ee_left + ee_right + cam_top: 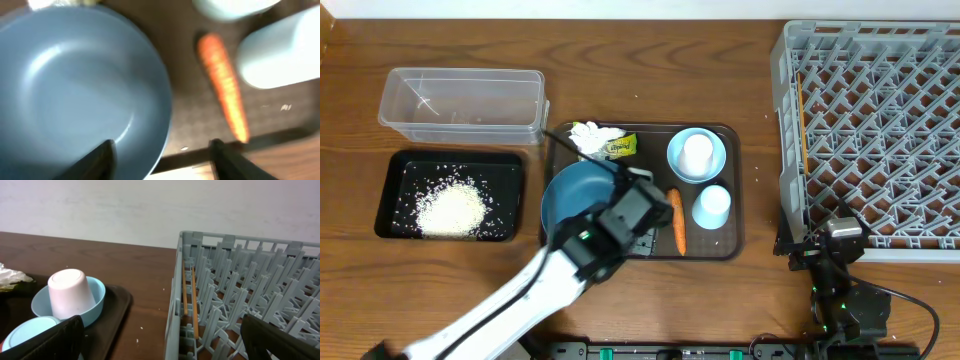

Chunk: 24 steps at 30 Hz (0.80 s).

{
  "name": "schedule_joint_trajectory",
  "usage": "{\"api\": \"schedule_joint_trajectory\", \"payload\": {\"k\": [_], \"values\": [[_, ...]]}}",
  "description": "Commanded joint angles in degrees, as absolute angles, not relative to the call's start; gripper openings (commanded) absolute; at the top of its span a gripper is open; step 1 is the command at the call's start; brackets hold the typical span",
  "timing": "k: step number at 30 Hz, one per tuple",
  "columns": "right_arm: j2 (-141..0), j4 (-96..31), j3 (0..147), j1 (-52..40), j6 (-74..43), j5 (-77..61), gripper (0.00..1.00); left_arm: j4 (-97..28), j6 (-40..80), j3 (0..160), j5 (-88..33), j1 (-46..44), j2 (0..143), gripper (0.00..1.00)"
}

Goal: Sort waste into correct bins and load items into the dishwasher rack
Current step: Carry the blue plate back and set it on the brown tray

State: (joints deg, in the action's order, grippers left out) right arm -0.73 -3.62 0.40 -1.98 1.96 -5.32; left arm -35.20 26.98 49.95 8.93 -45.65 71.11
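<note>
My left gripper point(161, 146) hangs with fingers spread over the rim of the dark-blue dish point(75, 90), beside the carrot point(222, 85) on the brown tray point(733, 238). My right gripper point(160, 327) is also spread, near the grey rack point(240, 280). The print on the wrapper point(620, 147) is too small to read. Rice point(450, 208) lies in the black tray point(390, 195).

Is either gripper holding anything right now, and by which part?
Nothing is held: the left gripper and the right gripper both stand open and empty.

rice point(450, 210): white pile in black tray point(505, 215); 9 o'clock of dish;
dish point(570, 192): dark blue;
carrot point(678, 222): lying flat, 3 o'clock of dish;
tissue point(592, 137), wrapper point(622, 146): 12 o'clock of dish;
white cup point(697, 152): upside down in pale-blue bowl point(718, 166)
</note>
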Motion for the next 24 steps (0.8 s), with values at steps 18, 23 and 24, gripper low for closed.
{"api": "schedule_joint_trajectory", "payload": {"k": [18, 23, 24], "values": [[-0.5, -3.9, 0.3, -1.4, 1.8, -4.9, 0.99, -44.4, 28.6, 51.1, -19.1, -45.7, 64.5, 0.99], [-0.5, -3.9, 0.3, -1.4, 1.8, -4.9, 0.99, -47.0, 33.7, 51.1, -19.5, -45.7, 64.5, 0.99], [-0.5, -3.9, 0.3, -1.4, 1.8, -4.9, 0.99, -47.8, 35.2, 51.1, -20.6, -45.7, 64.6, 1.0]]}}
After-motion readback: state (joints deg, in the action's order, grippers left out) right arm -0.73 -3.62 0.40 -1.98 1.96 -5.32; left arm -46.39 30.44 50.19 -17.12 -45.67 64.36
